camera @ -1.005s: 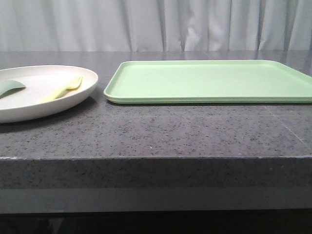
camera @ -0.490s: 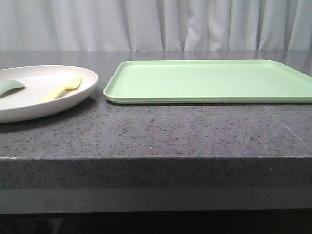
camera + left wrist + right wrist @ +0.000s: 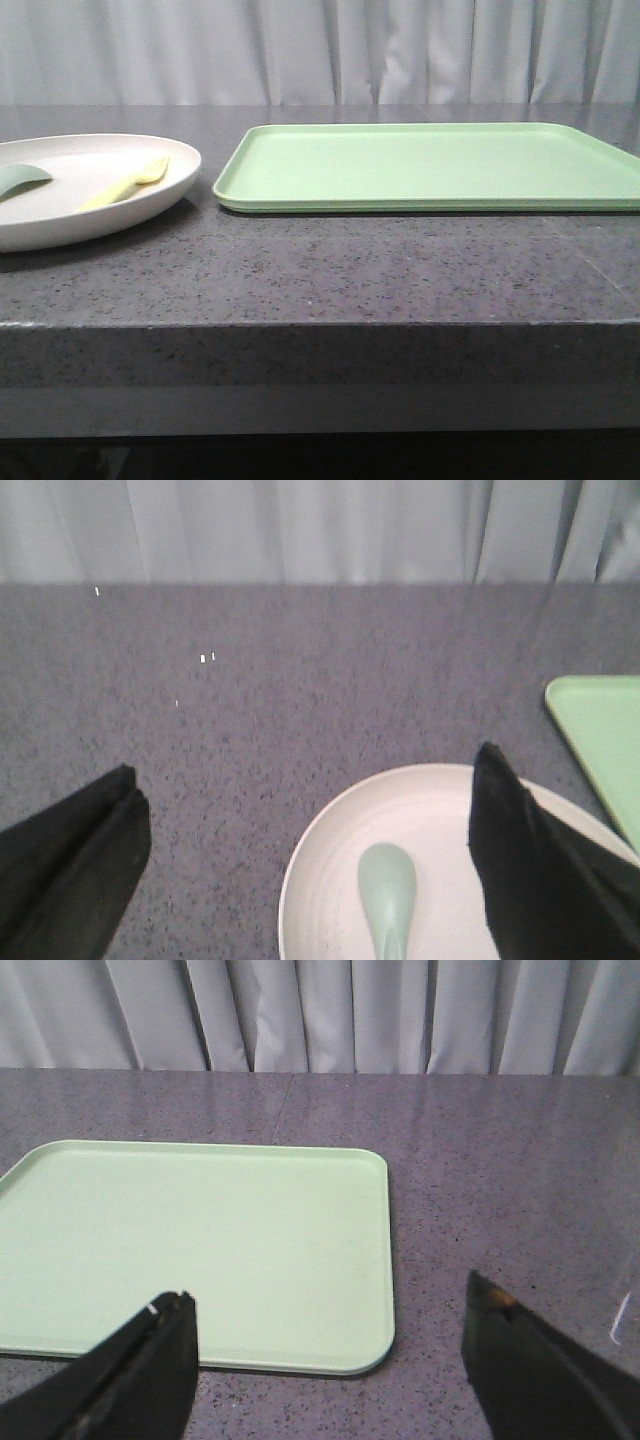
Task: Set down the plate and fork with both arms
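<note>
The cream plate [image 3: 60,232] rests at the left of the dark stone counter. On it lies the pale-yellow fork [image 3: 127,184], tines toward the far right rim. In the left wrist view my left gripper [image 3: 306,760] hovers open above the plate's [image 3: 325,880] far left rim, one finger [image 3: 530,860] over the plate and the other over bare counter; the fork is hidden here. My right gripper [image 3: 328,1288] is open above the near corner of the light-green tray [image 3: 200,1240], holding nothing. Neither gripper shows in the front view.
A grey-green spoon [image 3: 20,180] also lies on the plate, its bowl [image 3: 388,885] between my left fingers. The flat green tray [image 3: 430,165] fills the counter's middle and right, close beside the plate. Grey curtains hang behind. The counter's front edge [image 3: 320,325] runs across the near side.
</note>
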### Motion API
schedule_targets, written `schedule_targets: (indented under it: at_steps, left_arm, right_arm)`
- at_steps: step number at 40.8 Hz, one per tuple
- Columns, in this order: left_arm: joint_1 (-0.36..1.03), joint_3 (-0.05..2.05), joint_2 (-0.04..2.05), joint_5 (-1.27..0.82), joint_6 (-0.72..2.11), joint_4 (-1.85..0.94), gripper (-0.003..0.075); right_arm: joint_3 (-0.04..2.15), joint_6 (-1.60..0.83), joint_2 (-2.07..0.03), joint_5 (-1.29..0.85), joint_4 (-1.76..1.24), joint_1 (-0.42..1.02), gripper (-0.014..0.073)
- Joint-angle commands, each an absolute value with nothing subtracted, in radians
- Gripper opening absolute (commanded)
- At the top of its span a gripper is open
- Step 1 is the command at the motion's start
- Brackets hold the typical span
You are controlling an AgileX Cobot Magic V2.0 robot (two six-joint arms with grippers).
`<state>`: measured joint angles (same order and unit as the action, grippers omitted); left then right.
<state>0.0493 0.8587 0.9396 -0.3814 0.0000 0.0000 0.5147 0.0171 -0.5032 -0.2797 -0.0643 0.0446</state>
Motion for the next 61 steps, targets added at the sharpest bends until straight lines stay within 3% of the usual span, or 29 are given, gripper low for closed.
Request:
schedule_targets:
  at_steps: [1, 18, 32, 44, 56, 61]
  left_arm:
    - [0.049, 1.0, 1.028, -0.474, -0.008, 0.013, 0.062]
    - [-0.017, 1.272, 1.362, -0.973, -0.064, 0.046, 0.062]
    - [-0.014, 1.277, 1.553, -0.998, -0.062, 0.009, 0.062]
    - [-0.014, 1.277, 1.573, -0.964, -0.062, 0.007, 0.0616]
    - [-0.014, 1.277, 1.575, -0.922, -0.06, -0.006, 0.0437]
    - [-0.014, 1.277, 1.585, -0.922, -0.06, -0.008, 0.0398]
  right_arm:
    - [0.553, 0.009, -0.514, -0.193, -0.057, 0.045, 0.0572]
    - [0.553, 0.009, -0.514, -0.193, -0.057, 0.045, 0.0572]
    - [0.553, 0.009, -0.514, -0.193, -0.057, 0.045, 0.0572]
    - [0.553, 0.009, -0.514, -0.193, -0.057, 0.045, 0.0572]
    - [0.553, 0.009, -0.514, -0.193, -0.057, 0.045, 0.0572]
    - [0.553, 0.009, -0.514, -0.193, -0.057, 0.045, 0.0572]
